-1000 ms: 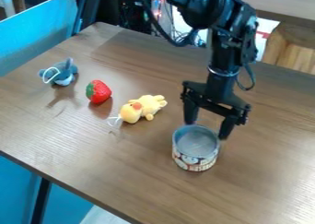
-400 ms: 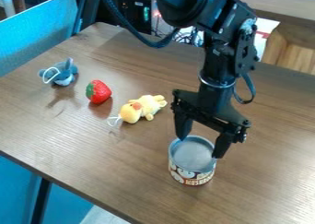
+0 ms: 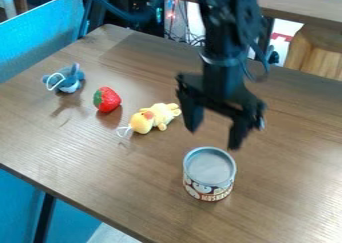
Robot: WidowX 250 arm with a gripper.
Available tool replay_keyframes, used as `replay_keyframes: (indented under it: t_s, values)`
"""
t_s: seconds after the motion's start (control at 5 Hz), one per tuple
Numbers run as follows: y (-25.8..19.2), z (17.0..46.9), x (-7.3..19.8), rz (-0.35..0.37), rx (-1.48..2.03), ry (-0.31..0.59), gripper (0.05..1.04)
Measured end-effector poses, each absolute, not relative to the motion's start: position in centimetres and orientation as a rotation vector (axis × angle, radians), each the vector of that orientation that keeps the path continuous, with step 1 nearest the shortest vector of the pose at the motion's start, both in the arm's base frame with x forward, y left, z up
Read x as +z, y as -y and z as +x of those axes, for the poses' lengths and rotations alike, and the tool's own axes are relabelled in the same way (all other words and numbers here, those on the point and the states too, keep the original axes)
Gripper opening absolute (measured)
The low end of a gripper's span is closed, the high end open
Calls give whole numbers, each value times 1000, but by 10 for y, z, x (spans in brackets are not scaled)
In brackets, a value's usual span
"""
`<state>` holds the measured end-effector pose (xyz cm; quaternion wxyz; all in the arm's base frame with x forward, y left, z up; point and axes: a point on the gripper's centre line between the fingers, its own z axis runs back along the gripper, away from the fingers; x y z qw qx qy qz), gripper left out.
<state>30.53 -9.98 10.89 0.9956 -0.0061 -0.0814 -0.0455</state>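
empty pincer above the can — the rim is the likeliest snag

in the camera view, the pincer (image 3: 214, 139) hangs with its fingers spread wide, nothing between them. the can (image 3: 208, 179) stands upright on the bench (image 3: 133, 174), just below the pincer and apart from its tips. the spread looks barely wider than the can, so i'd judge that a slightly off-centre descent could land a fingertip on the rim, tipping the can or shoving it along. the yellow plush toy (image 3: 155, 118) lies near the pincer, on its left in the view; a low sideways swing could brush it or catch its white loop. the strawberry (image 3: 107, 99) and the blue plush toy (image 3: 65, 79) sit farther out that way, less at risk.

against the earliest frame, the can is a bit nearer the camera, its label turned. since the middle frame it hasn't shifted — the pincer has lifted off it.
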Motion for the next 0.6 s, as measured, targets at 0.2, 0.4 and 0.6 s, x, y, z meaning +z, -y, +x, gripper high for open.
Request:
replay_keyframes:
  t_s: [0.2, 0.4, 0.6]
  values:
    - [82, 305, 113, -35, -78, 153, 1001]
    - [68, 301, 124, -58, -132, 70, 1001]
    - [65, 300, 125, -59, -130, 61, 1001]
